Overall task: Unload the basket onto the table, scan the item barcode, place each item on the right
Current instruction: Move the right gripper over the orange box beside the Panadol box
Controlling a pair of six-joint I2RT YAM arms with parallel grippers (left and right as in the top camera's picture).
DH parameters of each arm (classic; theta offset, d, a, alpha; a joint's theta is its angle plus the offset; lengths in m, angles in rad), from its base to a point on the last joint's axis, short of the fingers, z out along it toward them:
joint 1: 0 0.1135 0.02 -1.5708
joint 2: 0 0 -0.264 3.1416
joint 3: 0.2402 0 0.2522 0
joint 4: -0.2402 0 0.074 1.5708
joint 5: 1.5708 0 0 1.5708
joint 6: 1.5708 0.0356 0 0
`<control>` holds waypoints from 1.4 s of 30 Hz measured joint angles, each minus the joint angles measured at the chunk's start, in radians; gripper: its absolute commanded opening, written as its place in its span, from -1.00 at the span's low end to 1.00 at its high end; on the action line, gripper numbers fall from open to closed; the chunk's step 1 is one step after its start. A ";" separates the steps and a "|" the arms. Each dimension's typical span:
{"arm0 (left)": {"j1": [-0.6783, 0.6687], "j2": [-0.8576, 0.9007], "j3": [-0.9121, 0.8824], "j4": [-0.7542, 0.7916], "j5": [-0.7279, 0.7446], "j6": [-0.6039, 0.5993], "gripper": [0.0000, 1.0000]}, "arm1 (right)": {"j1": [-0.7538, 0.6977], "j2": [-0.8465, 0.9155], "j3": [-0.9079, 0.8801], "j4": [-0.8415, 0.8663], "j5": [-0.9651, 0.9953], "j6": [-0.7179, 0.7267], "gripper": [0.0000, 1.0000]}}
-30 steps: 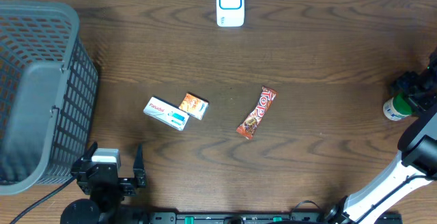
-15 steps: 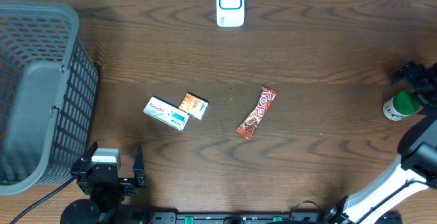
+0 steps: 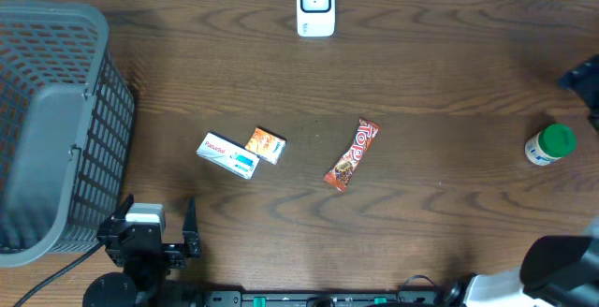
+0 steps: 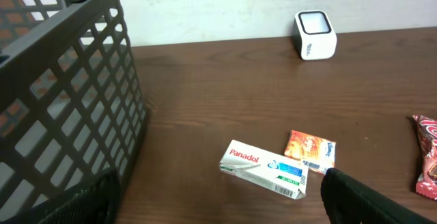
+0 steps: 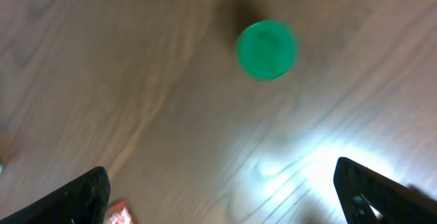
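The green-capped bottle [image 3: 547, 145] stands upright on the table [image 3: 440, 73] at the 3 o'clock edge, well apart from the scanner [image 3: 315, 6] at 12 o'clock. In the right wrist view the right gripper [image 5: 220, 169] hovers above it, fingers spread wide and holding nothing. The cap shows clear of both fingers, towards 12 o'clock of the gap.

The left gripper [image 4: 217, 183] sits at 7 o'clock, also spread and empty. Ahead of it, towards 1 o'clock, lie the Panadol box [image 4: 265, 177] and a small orange box [image 4: 311, 151], touching. A candy bar [image 3: 352, 154] lies at the centre.
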 measured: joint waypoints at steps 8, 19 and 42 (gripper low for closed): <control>0.000 0.000 0.000 0.000 0.000 0.000 0.86 | 0.325 -0.005 0.000 -0.004 -0.022 0.005 0.98; 0.000 0.000 0.000 0.000 0.000 0.000 0.86 | 0.789 -0.005 0.000 0.000 -0.010 0.012 0.99; 0.000 0.000 0.000 0.000 0.000 0.000 0.86 | 1.112 0.156 0.000 0.117 0.003 0.080 0.99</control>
